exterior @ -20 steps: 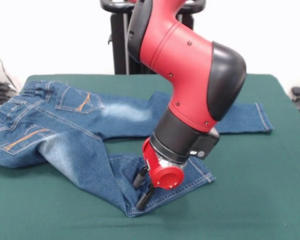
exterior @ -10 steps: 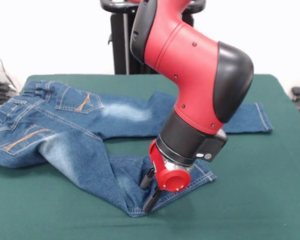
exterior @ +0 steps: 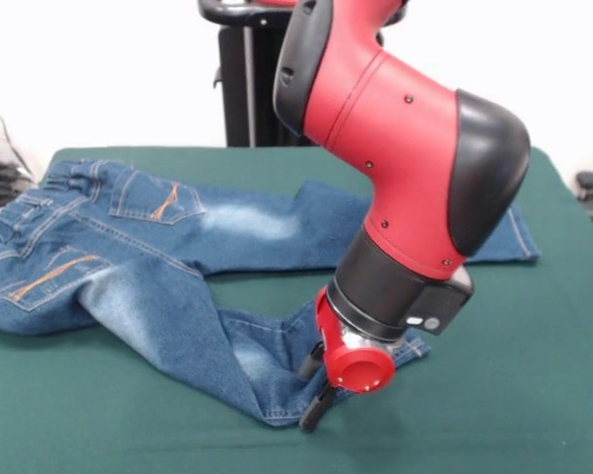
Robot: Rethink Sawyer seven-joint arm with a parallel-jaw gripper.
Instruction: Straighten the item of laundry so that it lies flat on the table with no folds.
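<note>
1. Here the jeans (exterior: 148, 257) lie across the left and middle part of the green counter (exterior: 514, 395), with the waistband at the far left edge and the two orange-stitched back pockets facing up.
2. One leg runs straight to the right along the far side of the counter; its hem shows just past the red arm (exterior: 405, 168).
3. The other leg bends toward the front of the counter and is folded back on itself, so that its hem lies under the end of the arm.
4. The hand (exterior: 316, 387) is low at this folded leg, at its front right edge, and the jeans spread away from it to the left and to the back.
5. Two dark fingers (exterior: 318, 405) point down and to the left from the red wrist. The lower tip meets the denim at the front edge of the fold.
6. The fingers are apart, and they do not pinch the cloth but only touch it.
</note>
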